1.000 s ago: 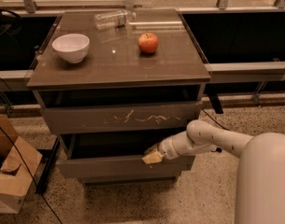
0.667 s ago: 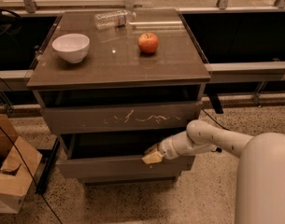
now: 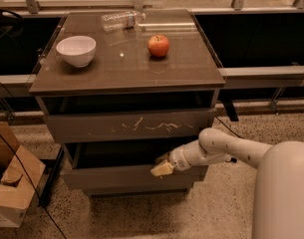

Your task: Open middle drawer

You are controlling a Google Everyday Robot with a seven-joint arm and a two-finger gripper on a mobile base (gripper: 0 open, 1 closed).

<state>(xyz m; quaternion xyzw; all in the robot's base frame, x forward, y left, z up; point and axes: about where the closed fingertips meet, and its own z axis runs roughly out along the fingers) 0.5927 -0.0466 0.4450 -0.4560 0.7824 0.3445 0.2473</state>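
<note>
The middle drawer [image 3: 116,177] is a plain grey-brown front low on the cabinet, below the taller front with white scratch marks [image 3: 131,126]. It stands slightly out from the cabinet, with a dark gap above its top edge. My gripper [image 3: 162,169] has a tan tip and comes in from the right on a white arm [image 3: 226,149]. It rests at the top edge of the middle drawer's front, right of its centre. A narrower front strip [image 3: 136,189] shows just beneath the drawer.
On the cabinet top [image 3: 191,68] sit a white bowl [image 3: 76,50], a red apple [image 3: 158,46] and a clear plastic bottle [image 3: 120,20] lying on its side. A cardboard box [image 3: 12,188] and cables lie on the floor at left. My white base [image 3: 286,193] fills the lower right.
</note>
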